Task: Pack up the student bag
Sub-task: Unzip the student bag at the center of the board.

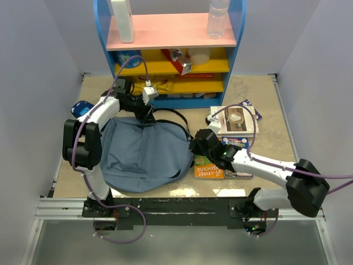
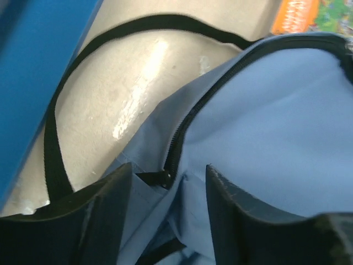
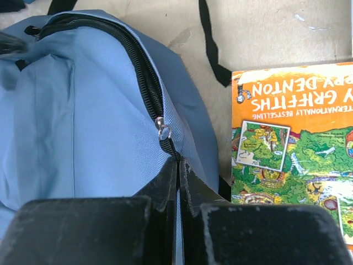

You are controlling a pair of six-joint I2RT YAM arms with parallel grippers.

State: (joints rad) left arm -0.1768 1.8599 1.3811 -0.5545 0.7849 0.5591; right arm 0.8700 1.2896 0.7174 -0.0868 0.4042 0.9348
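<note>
The student bag (image 1: 140, 154) is a slate-blue backpack lying flat at centre left, with black straps trailing at its far side. My left gripper (image 1: 147, 116) is at its far top end. In the left wrist view the fingers (image 2: 110, 212) stand apart with a bunched fold of bag fabric (image 2: 187, 210) between them, beside the zipper's end (image 2: 165, 178). My right gripper (image 1: 196, 144) is at the bag's right edge. In the right wrist view it (image 3: 179, 163) is shut on the black zipper pull below the silver ring (image 3: 163, 131). The zipper (image 3: 144, 83) is closed.
An orange book (image 1: 208, 167) lies just right of the bag and also shows in the right wrist view (image 3: 292, 154). More books (image 1: 236, 122) are stacked at the right. A blue, yellow and pink shelf (image 1: 171, 55) stands at the back. A small bright-blue pouch (image 1: 81, 107) lies at far left.
</note>
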